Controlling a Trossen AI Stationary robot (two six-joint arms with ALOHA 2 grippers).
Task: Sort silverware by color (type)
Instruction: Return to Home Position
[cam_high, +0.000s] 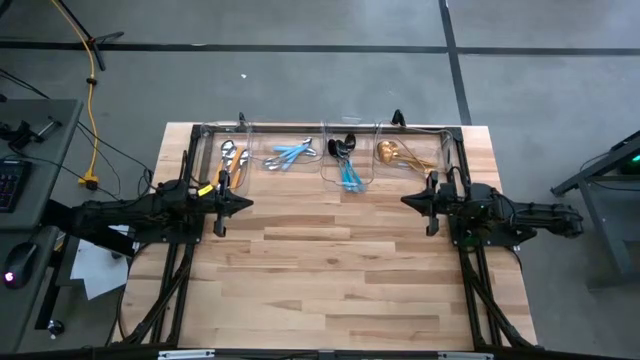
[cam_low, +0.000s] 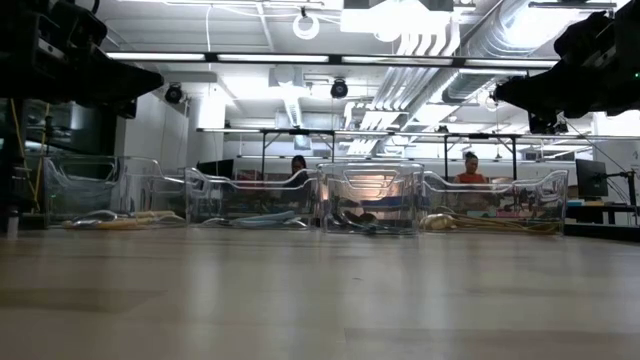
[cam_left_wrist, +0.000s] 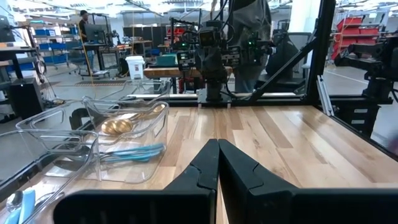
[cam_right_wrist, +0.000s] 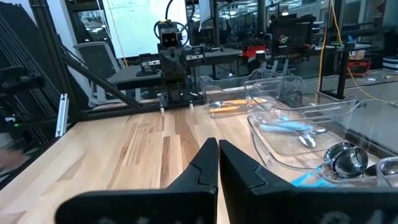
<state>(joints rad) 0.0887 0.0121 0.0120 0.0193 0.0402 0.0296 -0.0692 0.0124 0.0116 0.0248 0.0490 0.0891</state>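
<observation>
**Both jaws shut and empty; all the silverware lies off to the side, in the bins**

The left gripper (cam_high: 243, 203) and the right gripper (cam_high: 410, 200) hang over the table (cam_high: 330, 280), pointing at each other across bare wood. Each wrist view shows its own two fingers pressed together with nothing between them.

No silverware lies ahead of either pair of jaws. It all sits to one side of the line between them, in the row of clear bins (cam_high: 322, 131) along the table's far edge:

- **Orange-handled pieces** (cam_high: 233, 160) are just beside the left jaws, with their long axes across those jaws' line.
- **Light-blue pieces** (cam_high: 290, 155) come next and lie slantwise.
- **Black pieces** (cam_high: 346, 165) with blue handles are nearer the right jaws and also lie across the line.
- **Gold pieces** (cam_high: 400, 155) are just beside the right jaws and appear to lie slantwise, though that is hard to read from above.

I judge the sorting finished, since nothing loose shows on the wood. A move to rest would only need to keep each arm clear of the bin walls beside it.

The high and low views each show all four groups at once. The wrist views alone settle how the jaws stand. The low view shows the pieces lying flat on the bin floors, with the arms only as dark shapes in its upper corners.
</observation>
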